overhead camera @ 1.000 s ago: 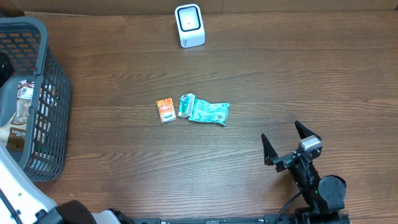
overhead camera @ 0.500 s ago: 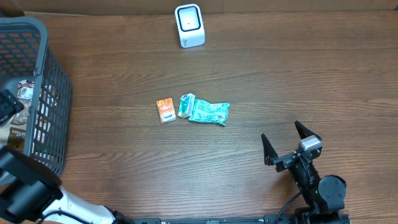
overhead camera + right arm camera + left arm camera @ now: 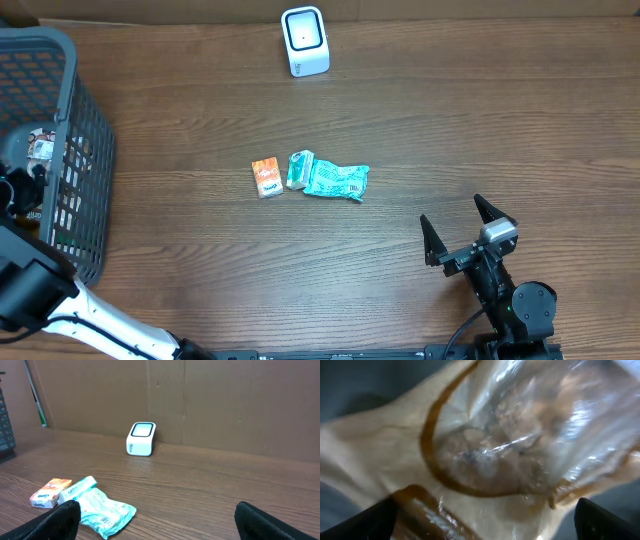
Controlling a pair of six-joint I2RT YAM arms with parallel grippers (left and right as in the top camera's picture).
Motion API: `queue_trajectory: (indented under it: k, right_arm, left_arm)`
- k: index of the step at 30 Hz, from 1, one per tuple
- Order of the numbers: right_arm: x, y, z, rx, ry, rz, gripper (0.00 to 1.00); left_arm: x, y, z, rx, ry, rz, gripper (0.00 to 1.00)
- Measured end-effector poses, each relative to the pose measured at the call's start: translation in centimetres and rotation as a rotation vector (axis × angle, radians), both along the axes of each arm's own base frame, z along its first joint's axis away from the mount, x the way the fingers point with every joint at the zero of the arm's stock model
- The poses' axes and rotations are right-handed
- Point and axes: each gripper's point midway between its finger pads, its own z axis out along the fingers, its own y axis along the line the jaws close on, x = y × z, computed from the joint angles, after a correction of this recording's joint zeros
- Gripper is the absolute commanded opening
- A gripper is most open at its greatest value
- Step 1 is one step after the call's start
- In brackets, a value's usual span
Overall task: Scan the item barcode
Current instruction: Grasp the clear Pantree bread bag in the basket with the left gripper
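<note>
My left gripper (image 3: 14, 190) is down inside the grey basket (image 3: 92, 130) at the table's left edge. In the left wrist view it (image 3: 485, 507) stands open, its dark fingertips (image 3: 370, 520) wide apart over a tan bag with a clear window (image 3: 485, 435) that fills the view; nothing is pinched. The white scanner (image 3: 304, 41) stands at the far edge, also in the right wrist view (image 3: 141, 439). My right gripper (image 3: 451, 211) rests open and empty at the near right.
An orange box (image 3: 265, 178), a small teal carton (image 3: 299, 169) and a teal packet (image 3: 337, 181) lie mid-table; the right wrist view shows them left of the open right gripper (image 3: 157, 505). More packaged goods (image 3: 42, 148) lie in the basket. A cardboard wall backs the table.
My left gripper has moved toward the near side of the basket and its jaws have spread wider. The right arm and the items on the table have not moved.
</note>
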Motion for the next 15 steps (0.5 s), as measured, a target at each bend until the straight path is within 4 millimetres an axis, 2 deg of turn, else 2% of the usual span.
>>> queue_trajectory:
  k: [2,4,6,10,15]
  right_arm:
    - [0.00,0.00,0.00,0.000,0.000,0.000,1.00]
    - [0.00,-0.01,-0.01,0.000,0.000,0.000,1.00]
    - [0.00,-0.01,-0.01,0.000,0.001,0.000,1.00]
    - [0.00,0.01,-0.01,0.000,0.000,0.000,1.00]
    - [0.00,0.00,-0.01,0.000,0.001,0.000,1.00]
  left_arm:
    - [-0.09,-0.10,-0.89,-0.012,0.016,-0.004,0.91]
    - [-0.06,-0.11,-0.89,-0.010,0.019,-0.006,0.88]
    - [-0.08,-0.04,-0.99,-0.007,0.025,-0.005,0.69]
    - [0.05,0.11,-1.25,-0.007,0.027,-0.020,0.25]
    - [0.39,0.01,-1.29,-0.017,0.011,-0.024,0.04]
